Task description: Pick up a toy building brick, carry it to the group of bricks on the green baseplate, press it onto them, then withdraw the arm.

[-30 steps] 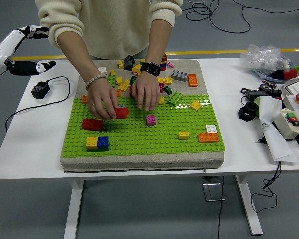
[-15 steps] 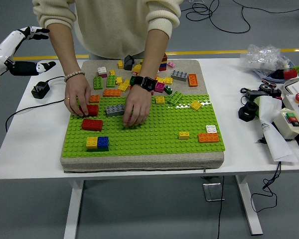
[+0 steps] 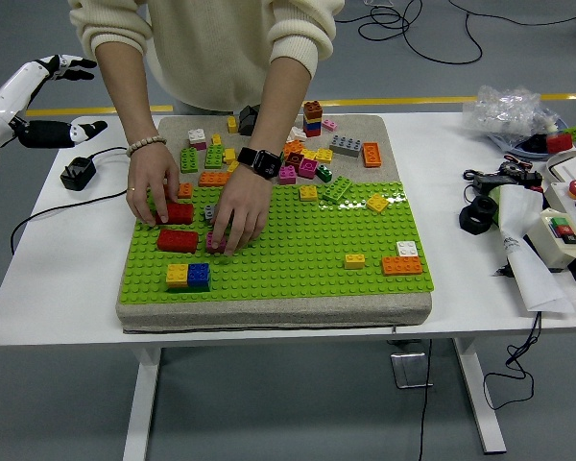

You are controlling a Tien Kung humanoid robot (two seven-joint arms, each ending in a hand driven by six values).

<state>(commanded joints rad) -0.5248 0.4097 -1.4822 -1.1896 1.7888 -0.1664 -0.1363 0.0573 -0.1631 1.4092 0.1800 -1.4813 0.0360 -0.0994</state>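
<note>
The green baseplate [image 3: 298, 259] lies on a beige pad in the middle of the table. On its left stand a red brick [image 3: 178, 240] and a yellow and blue pair [image 3: 187, 276]. A person at the far side reaches over it. One of the person's hands [image 3: 152, 190] rests on a second red brick [image 3: 180, 212]. The other hand [image 3: 235, 216] covers a grey brick [image 3: 209, 211], fingertips on a magenta brick. My left hand [image 3: 72, 96] hangs off the table's far left corner, fingers spread, holding nothing. My right arm is out of sight.
Several loose bricks [image 3: 298, 158] lie on the beige strip behind the plate. A yellow [image 3: 355, 259], a white [image 3: 406, 248] and an orange brick [image 3: 401, 265] sit on the plate's right. A black plug and cable [image 3: 77, 173] lie at left; control boxes [image 3: 562, 226] at right.
The person carried a red brick left and set it above the other red one. The other hand slid down and left over the grey brick. My left hand stayed still.
</note>
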